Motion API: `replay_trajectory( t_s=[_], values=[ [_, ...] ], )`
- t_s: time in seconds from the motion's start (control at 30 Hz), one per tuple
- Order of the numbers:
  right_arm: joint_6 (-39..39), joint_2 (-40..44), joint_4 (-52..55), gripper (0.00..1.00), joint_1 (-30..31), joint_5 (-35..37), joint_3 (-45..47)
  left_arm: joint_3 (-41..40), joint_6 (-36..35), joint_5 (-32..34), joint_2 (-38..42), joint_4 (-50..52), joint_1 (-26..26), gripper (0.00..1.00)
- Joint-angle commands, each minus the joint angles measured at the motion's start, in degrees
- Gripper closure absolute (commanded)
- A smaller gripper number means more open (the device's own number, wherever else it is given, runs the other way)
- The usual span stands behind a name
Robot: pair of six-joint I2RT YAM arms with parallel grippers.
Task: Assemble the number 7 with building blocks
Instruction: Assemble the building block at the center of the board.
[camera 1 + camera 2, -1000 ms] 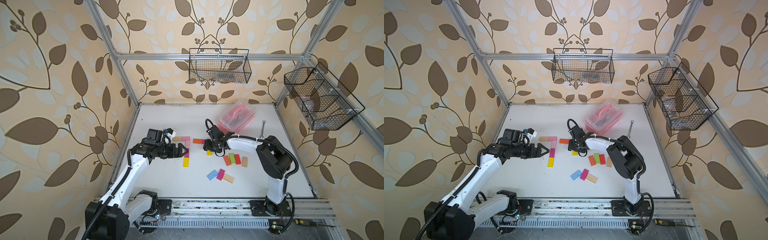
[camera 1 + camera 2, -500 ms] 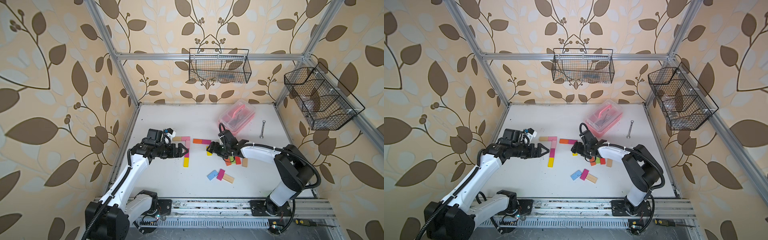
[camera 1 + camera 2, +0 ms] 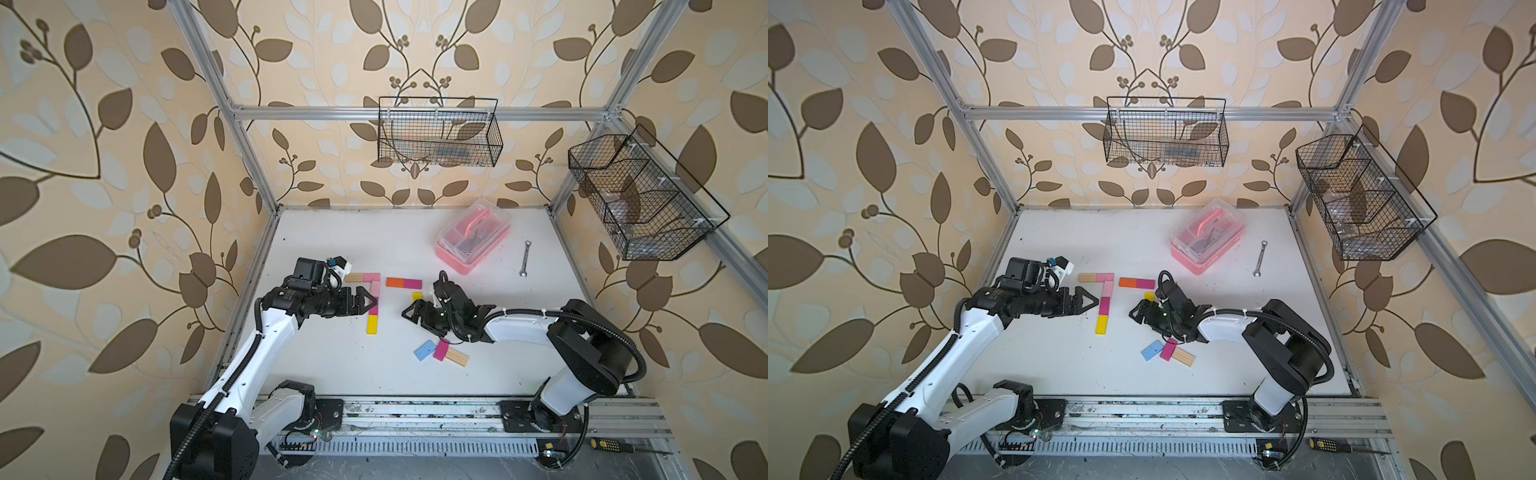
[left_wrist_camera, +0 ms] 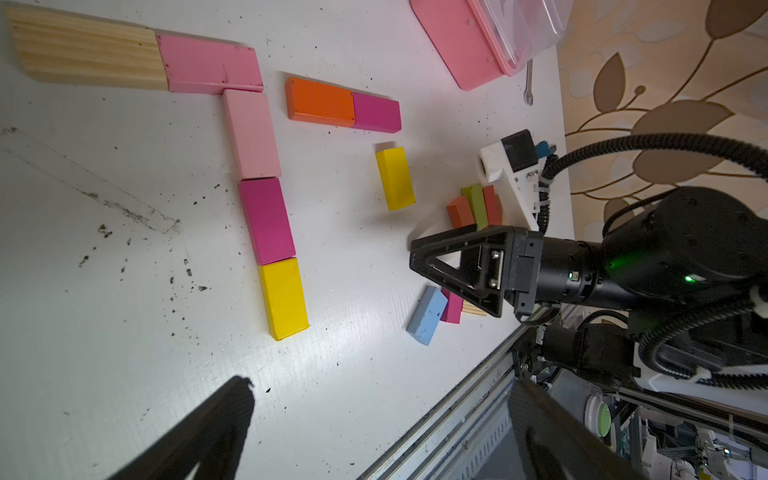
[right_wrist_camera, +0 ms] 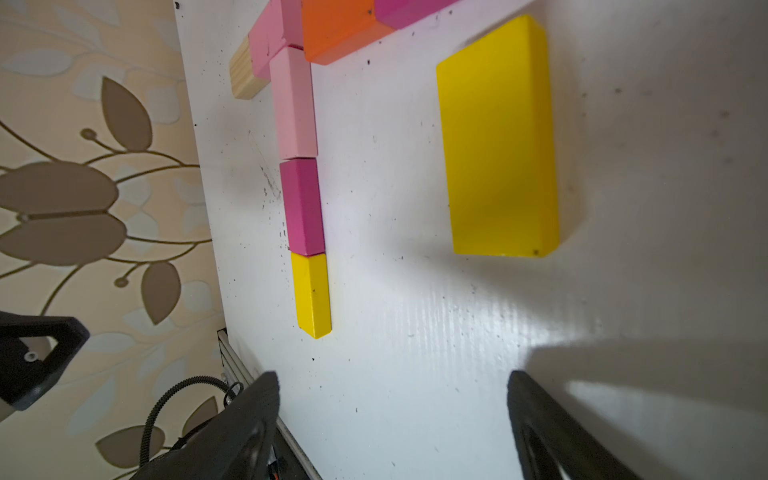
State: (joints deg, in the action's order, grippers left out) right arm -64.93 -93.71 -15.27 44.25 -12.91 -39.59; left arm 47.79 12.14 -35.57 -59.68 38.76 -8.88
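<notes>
- Seven (image 4: 249, 133) of five blocks (image 4: 266, 220) lies complete on worktop (image 4: 124, 232); yellow block (image 5: 498, 137) lies loose nearby.
- Left gripper (image 4: 382, 386): open, empty.
- Right gripper (image 5: 392, 376): open, empty, near yellow block.

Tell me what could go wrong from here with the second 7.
The yellow block lies apart from the orange-magenta bar, so the stem may start with a gap.
The open left gripper sits beside the finished 7; a swing might shove its stem.
The right gripper might scatter the loose blocks beside it.

A five-block 7 (image 4: 253, 137) lies flat, orange-magenta bar (image 4: 343, 106) and yellow block (image 4: 395, 178) beside it.
</notes>
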Motion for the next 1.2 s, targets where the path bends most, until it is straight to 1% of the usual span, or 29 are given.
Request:
replay_trajectory(
  t_s=[0.0, 0.23, 0.43, 0.63, 0.8, 1.03, 1.17],
  values=[
    [-4.7, 1.4, -6.6, 0.13, 0.8, 3.1, 1.6, -0.2, -1.1, -1.0, 1.5, -0.8, 0.4, 0.01],
    [-9.8, 3.7, -12.4, 0.13, 1.1, 6.8, 6.7, -0.2, -1.1, -0.5, 2.5, -0.8, 0.4, 0.01],
    [-10.6, 3.6, -11.9, 0.13, 1.6, 7.8, 6.5, -0.2, -1.2, -0.7, 2.9, -0.8, 0.4, 0.01],
    [-11.0, 2.3, -12.4, 0.13, 1.4, 8.5, 6.3, -0.1, -1.2, -0.9, 3.0, -0.8, 0.4, 0.01],
    [-10.9, 1.0, -12.8, 0.13, 0.0, 8.6, 6.7, -0.2, -1.2, -0.8, 3.0, -0.8, 0.4, 0.01],
    [-12.5, -3.2, -16.2, 0.13, -0.2, 7.3, 5.5, -0.2, -1.2, -0.8, 2.6, -0.8, 0.4, 0.01],
    [-13.9, -5.6, -17.7, 0.13, 0.1, 7.8, 5.0, -0.1, -1.3, -0.8, 2.5, -0.7, 0.4, 0.01]
  ],
)
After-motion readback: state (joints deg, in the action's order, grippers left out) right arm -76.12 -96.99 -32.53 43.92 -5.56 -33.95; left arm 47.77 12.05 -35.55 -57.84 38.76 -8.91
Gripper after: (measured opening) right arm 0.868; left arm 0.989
